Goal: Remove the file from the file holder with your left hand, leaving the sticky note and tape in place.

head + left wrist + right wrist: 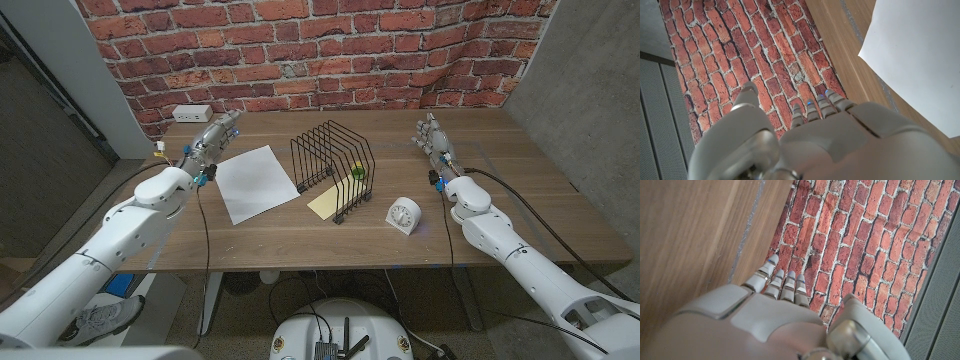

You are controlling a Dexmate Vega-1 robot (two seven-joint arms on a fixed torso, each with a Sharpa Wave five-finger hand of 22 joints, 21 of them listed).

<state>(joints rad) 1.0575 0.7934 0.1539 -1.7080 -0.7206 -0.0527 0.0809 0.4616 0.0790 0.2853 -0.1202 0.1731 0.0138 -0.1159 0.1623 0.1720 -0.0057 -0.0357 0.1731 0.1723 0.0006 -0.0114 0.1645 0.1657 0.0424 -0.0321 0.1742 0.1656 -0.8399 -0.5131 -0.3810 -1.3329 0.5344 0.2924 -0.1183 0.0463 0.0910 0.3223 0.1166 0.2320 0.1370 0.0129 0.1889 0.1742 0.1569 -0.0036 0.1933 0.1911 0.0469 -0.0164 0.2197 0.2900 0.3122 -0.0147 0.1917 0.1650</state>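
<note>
Two hands, both holding nothing, so here's my read going big to small

The wooden table (520,200) has the white file (255,182) lying flat on it at about 9 o'clock from the black wire file holder (333,165), just beside it and not in any slot. So I'd say the pull-out step is basically done, and what's left is the left arm backing off.

The left hand (213,137) sits up at 10 o'clock from the holder, near the file's far corner, not touching it as far as I can tell. Its fingers are straight and side by side with the thumb out, nothing pinched. The right hand (432,135) is over at 2 o'clock, well apart from everything, fingers laid together the same way, nothing in it.

The yellow sticky note (328,204) pokes out under the holder's front at 6 o'clock. A white timer (405,215) sits at 4 o'clock. The little green tape (357,172) is tucked in the front slots.

Next move, imo: just clear the left hand away without nudging the holder, since the note and tape need to stay put
</note>
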